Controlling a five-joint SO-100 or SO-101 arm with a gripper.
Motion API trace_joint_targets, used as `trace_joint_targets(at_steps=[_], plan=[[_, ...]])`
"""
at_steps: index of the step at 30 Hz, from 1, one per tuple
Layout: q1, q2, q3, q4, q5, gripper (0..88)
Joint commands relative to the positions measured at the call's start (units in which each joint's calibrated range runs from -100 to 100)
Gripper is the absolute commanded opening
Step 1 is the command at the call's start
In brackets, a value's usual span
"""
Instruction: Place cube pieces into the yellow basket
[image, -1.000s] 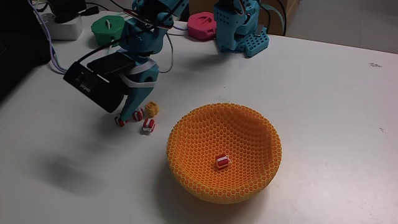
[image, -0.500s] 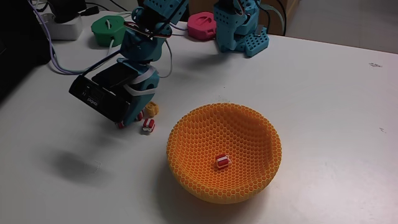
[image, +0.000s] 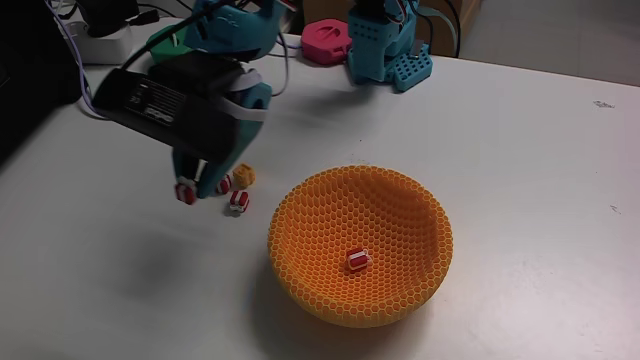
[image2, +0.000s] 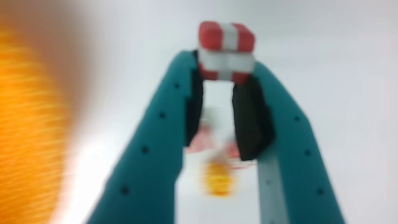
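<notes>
Arm raised, bent over the tabletop (image: 520, 150) left of the yellow basket (image: 360, 245) — claw (image2: 226, 53) clamped on a red cube (image2: 226, 51). One cube (image: 357, 261) in basket; wrist view blurred — pieces below indistinct.

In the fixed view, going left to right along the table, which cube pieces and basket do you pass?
Red cube clamped in the jaws of the gripper → red cube on the table → yellow basket → red cube inside the basket.
</notes>
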Motion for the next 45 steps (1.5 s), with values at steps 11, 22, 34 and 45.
trace_joint_targets(at_steps=[11,22,34,45], plan=[[-27.3,-7.5,-2.8,28.1,-12.8,4.3],[-20.0,-11.8,-3.9,28.1,-5.4,52.5],[13.8,-16.6,23.8,-3.3,4.9,44.2],[12.9,-21.3,35.6,-0.1,4.2,42.5]])
